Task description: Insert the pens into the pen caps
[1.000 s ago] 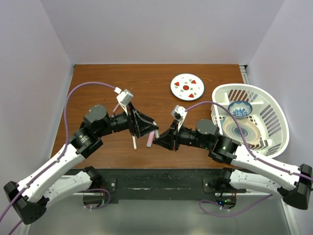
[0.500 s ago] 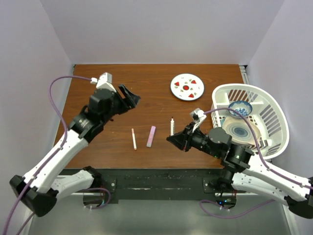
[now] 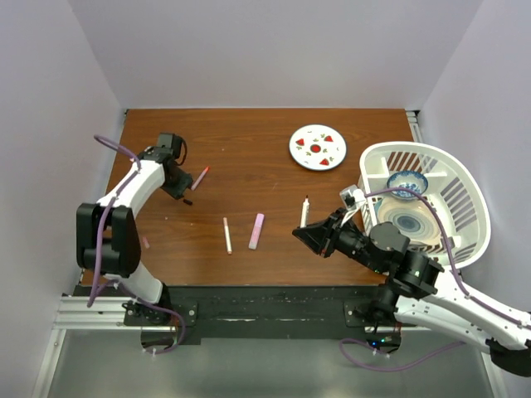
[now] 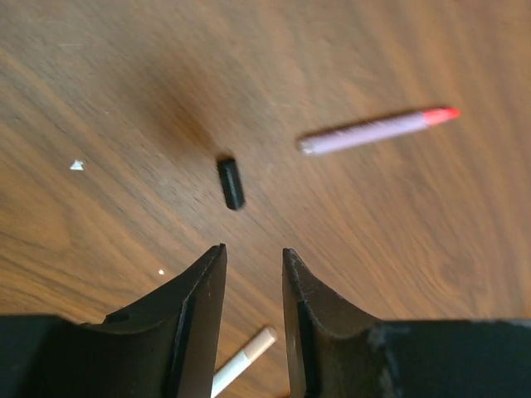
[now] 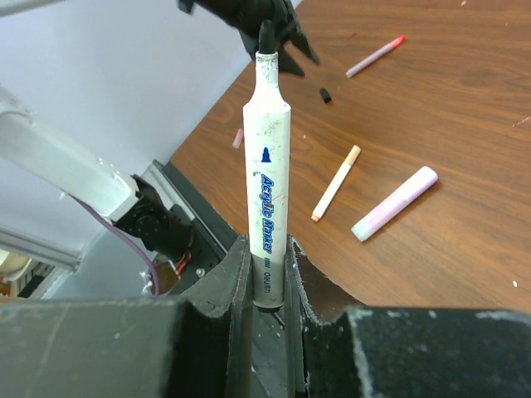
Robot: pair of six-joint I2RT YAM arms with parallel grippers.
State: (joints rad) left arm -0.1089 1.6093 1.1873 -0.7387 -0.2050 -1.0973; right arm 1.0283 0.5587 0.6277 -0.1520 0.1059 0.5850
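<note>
The right gripper (image 5: 267, 253) was clamped on a white marker (image 5: 267, 174), which stuck out past the fingertips with its black tip at the far end. Blue script down the barrel read "Acrylic Marker" under a small blue emblem. The finer print below it was too small to read.

The left gripper (image 4: 253, 257) hung over the far left of the table (image 3: 249, 157), its 2 fingers slightly apart with nothing between them. Just ahead of them lay a short black cap (image 4: 231, 183). Beyond it, not touching, lay a thin pink pen (image 4: 377, 130) with a red tip.

Mid-table, a white stick (image 3: 226, 235) and a thick pink marker (image 3: 257, 230) lay side by side without touching. 1 small pink cap (image 3: 145, 242) lay near the left edge. A white plate (image 3: 318, 147) with red marks sat toward the back, and a white basket (image 3: 398, 147) stood on the right.
</note>
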